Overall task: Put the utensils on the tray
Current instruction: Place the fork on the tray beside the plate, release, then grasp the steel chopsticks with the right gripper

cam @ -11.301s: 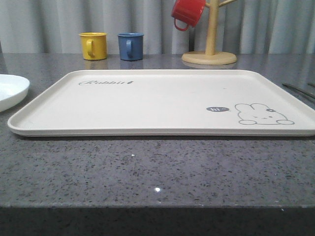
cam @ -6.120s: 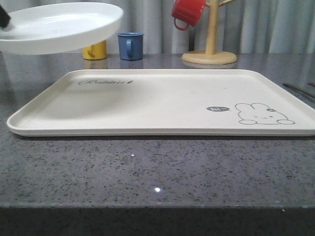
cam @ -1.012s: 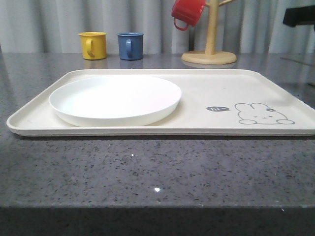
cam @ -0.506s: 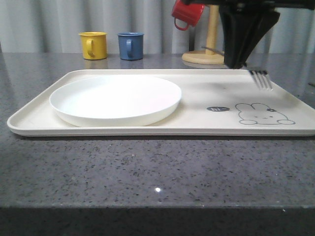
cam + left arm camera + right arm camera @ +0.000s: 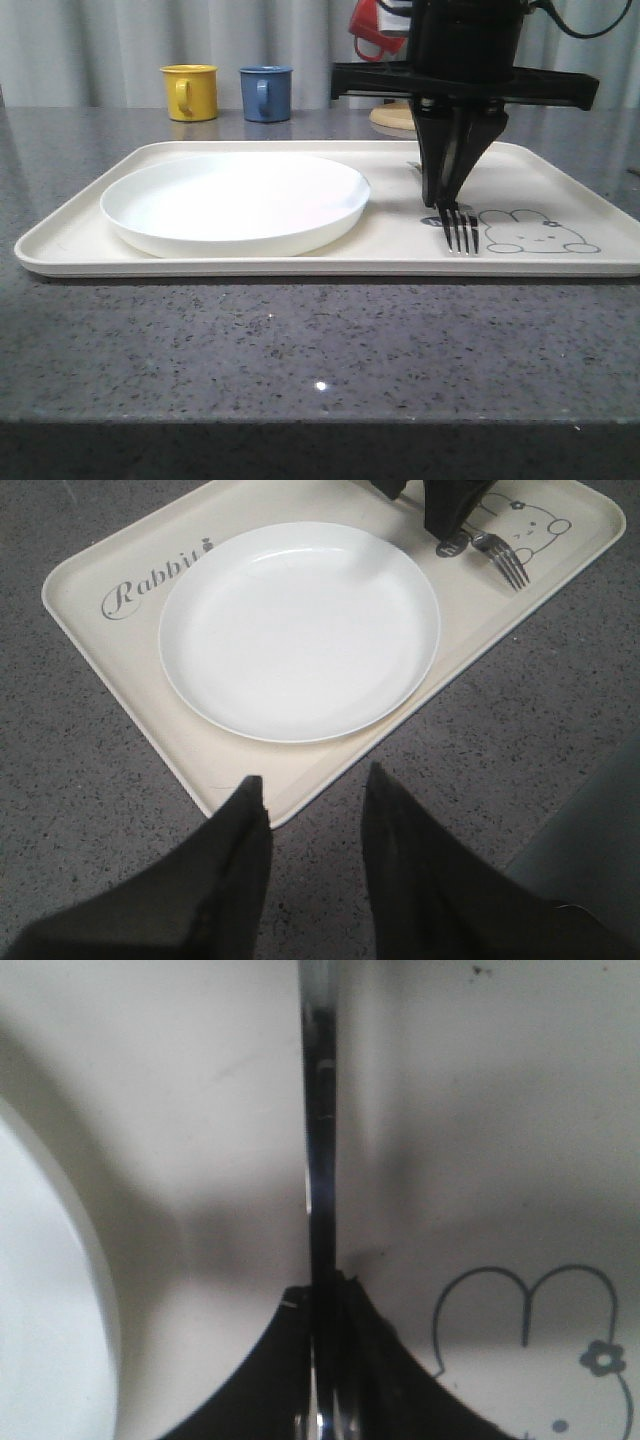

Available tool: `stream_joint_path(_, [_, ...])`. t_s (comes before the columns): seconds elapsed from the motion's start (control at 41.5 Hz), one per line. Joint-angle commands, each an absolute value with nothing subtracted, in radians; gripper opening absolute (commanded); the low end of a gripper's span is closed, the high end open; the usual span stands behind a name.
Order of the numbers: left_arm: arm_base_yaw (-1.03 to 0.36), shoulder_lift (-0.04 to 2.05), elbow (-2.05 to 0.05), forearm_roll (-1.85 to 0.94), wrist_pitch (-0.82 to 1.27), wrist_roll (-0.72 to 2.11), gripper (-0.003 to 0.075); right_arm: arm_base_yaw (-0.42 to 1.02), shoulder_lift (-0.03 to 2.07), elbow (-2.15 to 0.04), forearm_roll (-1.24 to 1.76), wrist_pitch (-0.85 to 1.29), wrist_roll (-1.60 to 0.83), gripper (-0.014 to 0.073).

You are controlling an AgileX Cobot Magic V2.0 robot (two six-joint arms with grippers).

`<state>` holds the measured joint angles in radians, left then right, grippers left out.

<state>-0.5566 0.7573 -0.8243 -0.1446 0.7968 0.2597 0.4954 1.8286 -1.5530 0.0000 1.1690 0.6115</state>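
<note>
Since the frame half a sec. earlier, the right gripper (image 5: 447, 195) has swung leftward and down over the tray (image 5: 90, 225), carrying the fork (image 5: 460, 229) from above the far-right rim to a spot just beside the plate (image 5: 235, 200); the plate itself, mugs and mug stand are unchanged. Fork now: tines pointing toward the camera, low over or touching the tray surface next to the rabbit drawing (image 5: 540, 232); contact can't be told from the front view. Right wrist view: handle (image 5: 319, 1130) runs straight out from between the fingers (image 5: 270, 1360), which are pressed together on it, so the fork is pinched, not yet let go. Left gripper (image 5: 312, 810): fingers spread, nothing between them, hovering off the tray's near edge (image 5: 260, 805) over the countertop (image 5: 80, 780). Progress (est.): plate already seated on tray; 1st utensil at its drop point, release pending; other cutlery not on the tray, so most of the task looks left to do.
</note>
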Motion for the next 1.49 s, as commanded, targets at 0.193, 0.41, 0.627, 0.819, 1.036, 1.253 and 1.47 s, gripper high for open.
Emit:
stream_joint_path(0.193, [-0.564, 0.755, -0.853, -0.156, 0.726, 0.250, 0.0218, 0.494, 1.801, -1.586, -0.007, 1.148, 0.623, 0.0176])
stream_joint_path(0.41, [-0.564, 0.755, -0.853, -0.156, 0.726, 0.250, 0.0218, 0.494, 1.781, -1.586, -0.016, 1.144, 0.621, 0.0282])
stream_joint_path(0.627, [-0.564, 0.755, -0.853, -0.156, 0.726, 0.250, 0.0218, 0.494, 1.665, -1.586, -0.108, 1.178, 0.514, 0.0277])
stream_joint_path(0.819, [-0.564, 0.755, -0.853, -0.156, 0.726, 0.250, 0.0218, 0.481, 1.528, -1.573, -0.264, 1.237, 0.438, 0.0277])
stream_joint_path(1.036, [-0.564, 0.755, -0.853, -0.156, 0.726, 0.250, 0.0218, 0.350, 1.426, -1.474, -0.307, 1.277, 0.368, 0.0277])
stream_joint_path(1.253, [-0.564, 0.755, -0.853, -0.156, 0.726, 0.250, 0.0218, 0.118, 1.416, -1.361, -0.134, 1.252, 0.150, 0.0277])
stream_joint_path(1.47, [-0.564, 0.755, -0.853, -0.156, 0.726, 0.250, 0.0218, -0.060, 1.430, -1.304, -0.018, 1.243, -0.036, 0.0277])
